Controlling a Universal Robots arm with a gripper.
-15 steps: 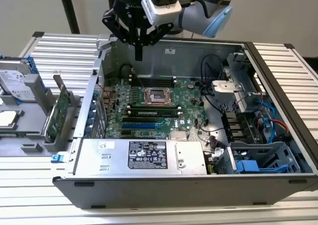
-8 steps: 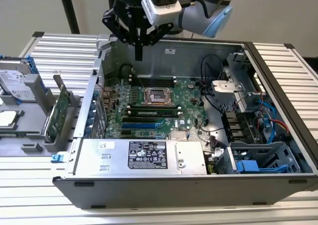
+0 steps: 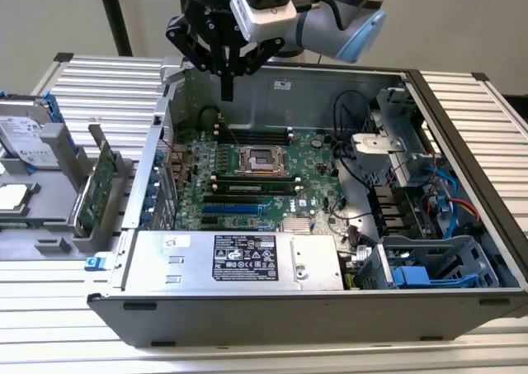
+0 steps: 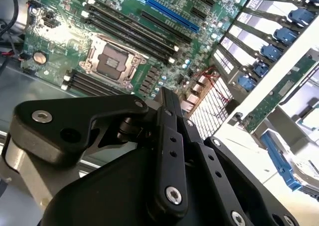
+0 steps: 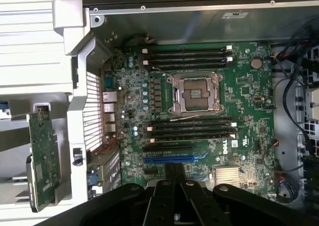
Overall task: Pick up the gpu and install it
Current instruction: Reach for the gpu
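Note:
The gpu (image 3: 95,186) is a small green card standing on edge in a grey holder just outside the case, on the exterior view's left. It also appears in the first wrist view as a green board (image 5: 44,156), and in the second wrist view (image 4: 285,90). My gripper (image 3: 227,87) hangs above the rear part of the open computer case, over the motherboard (image 3: 256,176) and well apart from the gpu. Its black fingers are shut together with nothing between them, as both wrist views show (image 5: 175,169) (image 4: 167,94).
The case lies open with its silver power supply (image 3: 239,260) along the near side and cables and a drive cage (image 3: 396,155) on the exterior view's right. A blue expansion slot (image 5: 169,159) sits on the motherboard. A silver hard drive (image 3: 25,141) rests beyond the gpu holder.

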